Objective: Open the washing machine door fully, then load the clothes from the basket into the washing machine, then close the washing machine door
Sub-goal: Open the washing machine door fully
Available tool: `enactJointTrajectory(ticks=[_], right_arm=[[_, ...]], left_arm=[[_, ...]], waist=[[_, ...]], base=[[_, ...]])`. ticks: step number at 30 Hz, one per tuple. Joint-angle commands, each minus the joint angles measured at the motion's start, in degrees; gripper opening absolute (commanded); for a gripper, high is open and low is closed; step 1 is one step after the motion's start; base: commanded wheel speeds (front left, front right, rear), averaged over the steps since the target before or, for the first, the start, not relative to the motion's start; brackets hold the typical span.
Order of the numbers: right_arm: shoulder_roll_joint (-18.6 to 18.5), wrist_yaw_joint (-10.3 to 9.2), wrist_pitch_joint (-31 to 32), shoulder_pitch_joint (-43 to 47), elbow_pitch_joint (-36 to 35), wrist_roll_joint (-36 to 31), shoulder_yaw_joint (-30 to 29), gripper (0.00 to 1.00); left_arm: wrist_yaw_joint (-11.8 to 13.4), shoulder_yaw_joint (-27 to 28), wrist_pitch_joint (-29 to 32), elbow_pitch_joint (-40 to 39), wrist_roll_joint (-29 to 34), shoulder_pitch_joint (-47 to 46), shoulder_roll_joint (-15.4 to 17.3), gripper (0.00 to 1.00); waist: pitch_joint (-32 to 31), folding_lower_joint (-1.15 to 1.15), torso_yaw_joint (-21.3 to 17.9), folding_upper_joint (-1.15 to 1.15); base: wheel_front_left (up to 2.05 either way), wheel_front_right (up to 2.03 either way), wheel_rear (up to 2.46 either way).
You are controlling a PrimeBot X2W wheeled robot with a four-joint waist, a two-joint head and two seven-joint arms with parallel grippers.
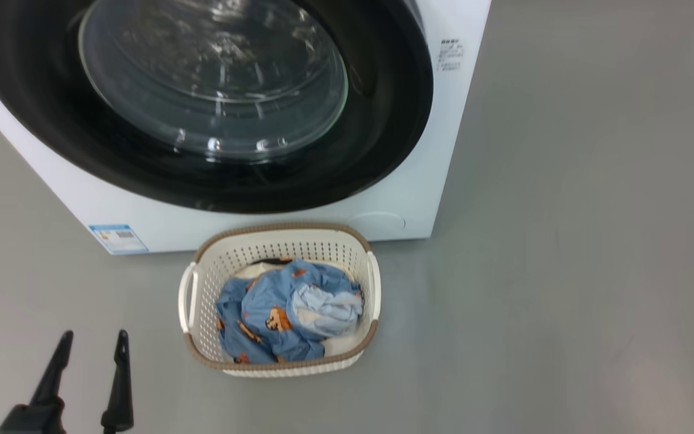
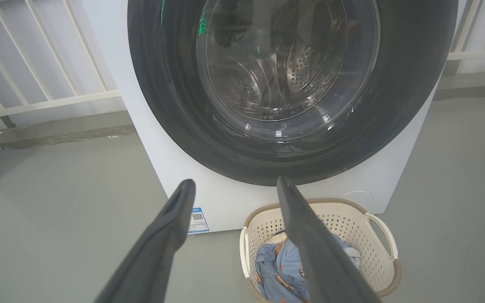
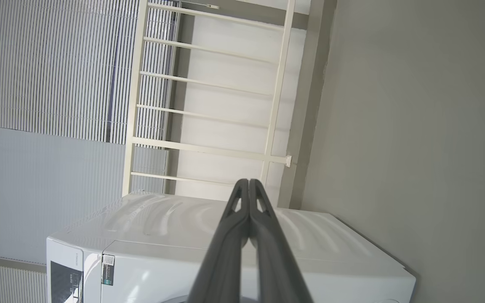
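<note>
Door-opening step, not yet begun. Left gripper (image 1: pixel 95 333) is spread wide, holding nothing. The washing machine door (image 1: pixel 202 90) sits shut ahead of its fingertips and higher up, well apart. Basket (image 1: pixel 281 228) w/ the clothes (image 1: pixel 287 313) lies ahead and to its right, close against the washing machine (image 1: pixel 437 181). Right gripper (image 3: pixel 249 181) is pinched closed, empty, aimed past the machine's top. Can't make out a handle or catch — so, as I judge it: find the door's free edge first, hook it w/ one finger, follow the hinge arc, and keep the arm clear of the basket.
</note>
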Motion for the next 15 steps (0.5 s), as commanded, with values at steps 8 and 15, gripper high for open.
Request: enactJointTrajectory(ticks=[8, 15], right_arm=[[-2.2, 0.1, 5.2, -7.9, 1.4, 1.4, -5.8, 0.0], [-2.5, 0.1, 13.5, -14.8, 1.5, 1.2, -7.4, 0.0]], left_arm=[[-0.4, 2.4, -0.4, -1.7, -0.7, -3.3, 1.9, 1.0], [-0.5, 3.7, -0.4, -1.5, -0.9, -3.1, 3.7, 1.0]], waist=[[5.1, 0.0, 0.1, 0.0], [9.5, 0.0, -0.6, 0.0]], base=[[0.0, 0.0, 0.0], [0.0, 0.0, 0.0]])
